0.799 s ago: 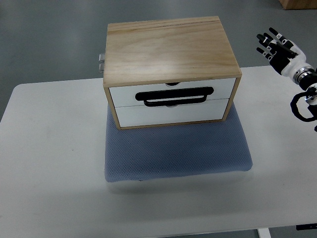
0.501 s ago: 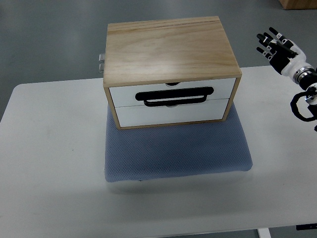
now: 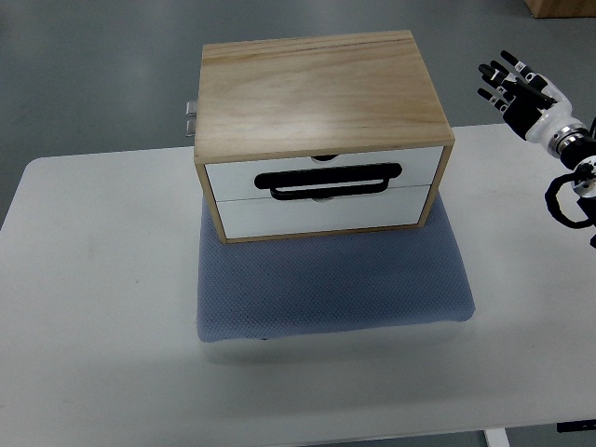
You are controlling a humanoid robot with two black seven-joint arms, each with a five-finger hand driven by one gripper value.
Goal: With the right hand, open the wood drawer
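**Drawer shut, my right hand spread and well off to the side**

The light wooden box with two white drawer fronts [image 3: 321, 130] sits at the far middle of the work, its front turned toward me. Both drawer fronts lie flush with the wooden frame, one above the other. A black loop handle [image 3: 331, 181] runs across the seam where the two fronts meet; I cannot tell which of the two it belongs to. A small notch shows at the top edge of the upper front. On the box's left side, about midway along, a small grey metal fitting [image 3: 190, 117] sticks out.

The box rests on the far part of a blue-grey textured foam mat [image 3: 331, 284], which reaches out toward me beyond the box front. The mat lies on a white table with rounded corners [image 3: 102, 307].

My right hand [image 3: 517, 88], black-fingered with a white back, hangs at the far right, well apart from the box and lower than its top. Its fingers are spread and hold nothing. The wrist and arm run off the right edge.
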